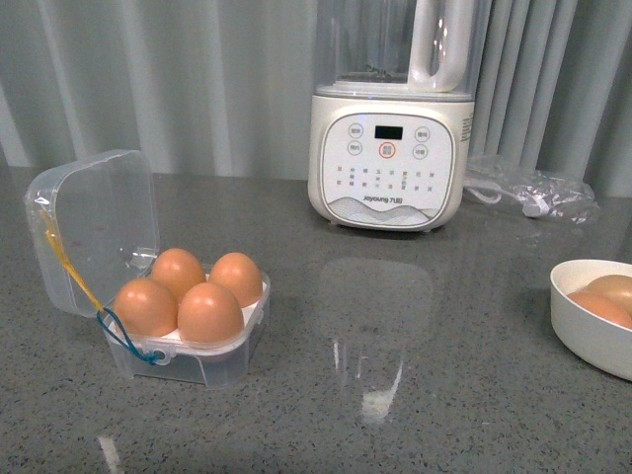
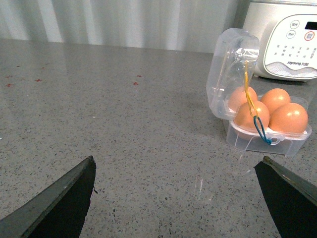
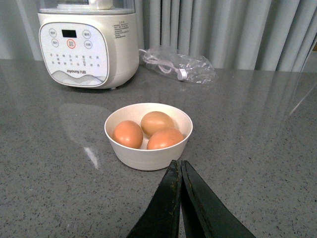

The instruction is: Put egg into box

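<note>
The clear plastic box (image 1: 227,363) stands at the left of the grey counter, lid (image 1: 94,222) open and tilted back, yellow and blue cords hanging at its side. Several brown eggs (image 1: 209,313) fill its white tray. It also shows in the left wrist view (image 2: 292,145). My left gripper (image 2: 178,166) is open and empty over bare counter, apart from the box. My right gripper (image 3: 179,166) is shut and empty, just in front of a white bowl (image 3: 148,153) holding three brown eggs (image 3: 128,134). Neither arm shows in the front view.
A cream blender (image 1: 387,163) stands at the back centre. A crumpled clear bag with a white cable (image 1: 533,190) lies to its right. The bowl's edge (image 1: 583,331) shows at the right edge of the front view. Curtains hang behind.
</note>
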`<control>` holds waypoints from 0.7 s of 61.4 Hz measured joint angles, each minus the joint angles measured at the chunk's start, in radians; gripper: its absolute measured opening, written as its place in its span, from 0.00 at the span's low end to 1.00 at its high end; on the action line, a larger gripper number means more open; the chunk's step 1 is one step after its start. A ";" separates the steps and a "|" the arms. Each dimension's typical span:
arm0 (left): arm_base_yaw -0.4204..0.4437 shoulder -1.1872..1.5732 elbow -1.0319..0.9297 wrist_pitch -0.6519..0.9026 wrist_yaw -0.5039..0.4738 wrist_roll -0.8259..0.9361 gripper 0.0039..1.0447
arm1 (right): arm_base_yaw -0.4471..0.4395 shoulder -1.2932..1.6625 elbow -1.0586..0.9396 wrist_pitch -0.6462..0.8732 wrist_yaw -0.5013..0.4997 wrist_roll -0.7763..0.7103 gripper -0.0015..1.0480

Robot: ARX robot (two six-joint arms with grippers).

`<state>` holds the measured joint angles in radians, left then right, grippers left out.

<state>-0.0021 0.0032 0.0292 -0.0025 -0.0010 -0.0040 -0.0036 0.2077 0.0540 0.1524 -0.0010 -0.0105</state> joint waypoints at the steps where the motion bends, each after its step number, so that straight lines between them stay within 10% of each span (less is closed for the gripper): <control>1: 0.000 0.000 0.000 0.000 0.000 0.000 0.94 | 0.000 -0.004 -0.002 -0.003 0.000 0.000 0.03; 43: 0.000 -0.001 0.000 0.000 0.000 0.000 0.94 | 0.000 -0.203 -0.049 -0.153 0.000 -0.001 0.04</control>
<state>-0.0021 0.0021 0.0288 -0.0025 -0.0010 -0.0040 -0.0036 0.0044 0.0051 -0.0002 -0.0013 -0.0113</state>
